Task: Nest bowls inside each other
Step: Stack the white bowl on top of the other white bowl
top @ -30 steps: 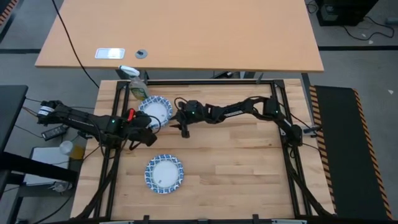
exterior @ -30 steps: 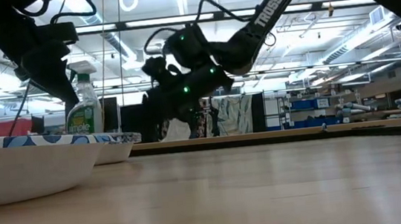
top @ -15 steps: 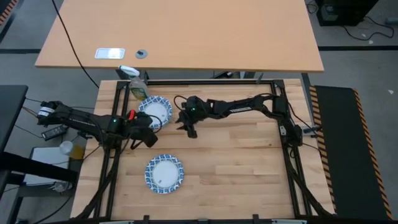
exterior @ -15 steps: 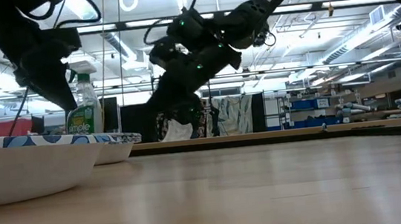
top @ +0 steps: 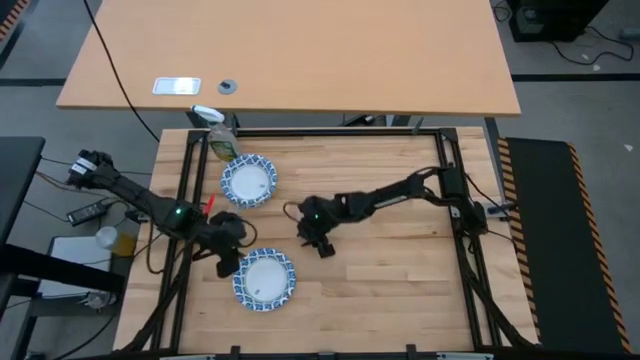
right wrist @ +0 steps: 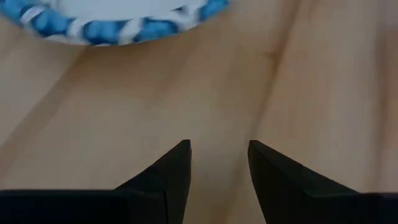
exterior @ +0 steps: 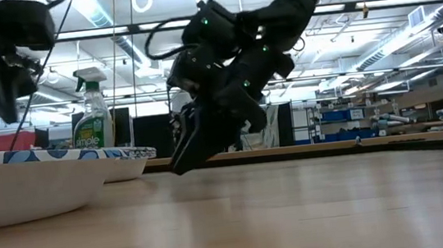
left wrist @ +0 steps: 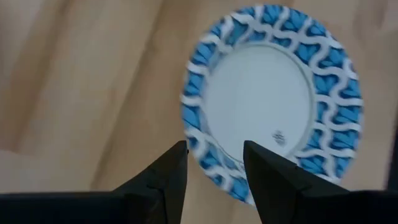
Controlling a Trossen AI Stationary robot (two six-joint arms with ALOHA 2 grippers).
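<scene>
two bowls on the wooden table [top: 400, 270]: one bowl [top: 248, 180] at upper left of the high view beside a spray bottle [top: 219, 137], a second bowl [top: 264, 278] lower left. left gripper [top: 228, 262] sits at the second bowl's left rim, fingers parted narrowly, holding nothing. right gripper [top: 324, 246] hangs low at frame centre, just right of that bowl, fingers parted narrowly, empty.

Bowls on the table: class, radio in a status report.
Left gripper open at near bowl's rim. Right gripper open, empty, beside it. Far bowl by spray bottle. Nothing blocking.
</scene>
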